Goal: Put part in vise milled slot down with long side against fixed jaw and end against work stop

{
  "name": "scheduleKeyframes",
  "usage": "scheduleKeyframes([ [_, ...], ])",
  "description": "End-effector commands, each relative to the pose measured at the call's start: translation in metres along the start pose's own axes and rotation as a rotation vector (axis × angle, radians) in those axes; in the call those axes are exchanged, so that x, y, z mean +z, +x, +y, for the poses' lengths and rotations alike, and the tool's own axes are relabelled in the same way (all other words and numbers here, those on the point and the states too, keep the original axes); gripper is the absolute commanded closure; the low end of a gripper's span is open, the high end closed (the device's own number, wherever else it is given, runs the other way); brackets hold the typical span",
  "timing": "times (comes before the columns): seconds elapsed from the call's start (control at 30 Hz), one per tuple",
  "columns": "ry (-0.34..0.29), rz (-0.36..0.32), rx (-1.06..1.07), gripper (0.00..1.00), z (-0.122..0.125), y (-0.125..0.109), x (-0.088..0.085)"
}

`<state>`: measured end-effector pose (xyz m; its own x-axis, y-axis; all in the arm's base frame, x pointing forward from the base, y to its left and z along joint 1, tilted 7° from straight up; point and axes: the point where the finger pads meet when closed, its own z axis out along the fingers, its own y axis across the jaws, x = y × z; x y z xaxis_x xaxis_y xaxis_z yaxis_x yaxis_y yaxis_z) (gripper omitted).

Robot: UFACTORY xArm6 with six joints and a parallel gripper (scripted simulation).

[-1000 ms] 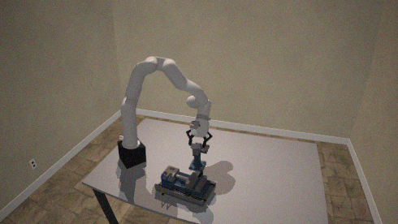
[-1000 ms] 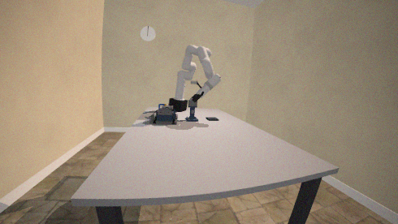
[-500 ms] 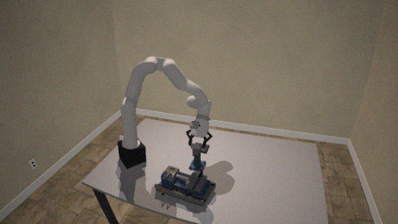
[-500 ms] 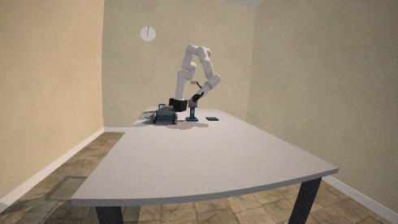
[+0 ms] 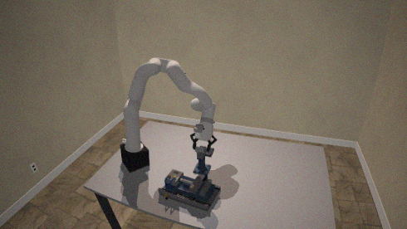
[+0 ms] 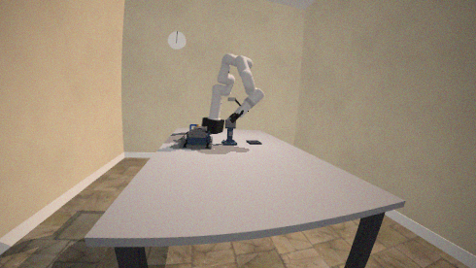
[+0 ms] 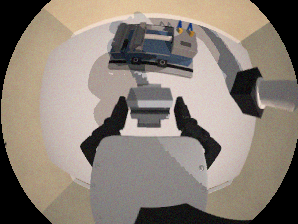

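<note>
Wrist view: gripper [image 7: 152, 117] spread, empty, straddling the part [image 7: 150, 107]; its long axis seemingly runs finger to finger.

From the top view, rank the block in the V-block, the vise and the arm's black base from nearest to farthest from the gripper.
1. Block, right between the open fingers of the gripper, resting on the V-block.
2. Vise, below the gripper in the picture, by the table's near edge.
3. Black base, off to the picture's left.

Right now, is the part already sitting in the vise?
No, the wrist view shows the grey part between the open hand's fingers, resting apart from the blue vise, which lies farther ahead.
</note>
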<state>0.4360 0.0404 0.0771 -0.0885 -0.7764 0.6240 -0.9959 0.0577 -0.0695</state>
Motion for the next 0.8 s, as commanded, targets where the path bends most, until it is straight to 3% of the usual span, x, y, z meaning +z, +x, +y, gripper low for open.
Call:
scheduleKeyframes([
  [0.0, 0.002, -0.012, 0.002, 0.11, -0.0012, 0.0005, -0.0012],
  [0.77, 0.003, -0.102, 0.002, 0.11, -0.0012, 0.0015, -0.0011],
])
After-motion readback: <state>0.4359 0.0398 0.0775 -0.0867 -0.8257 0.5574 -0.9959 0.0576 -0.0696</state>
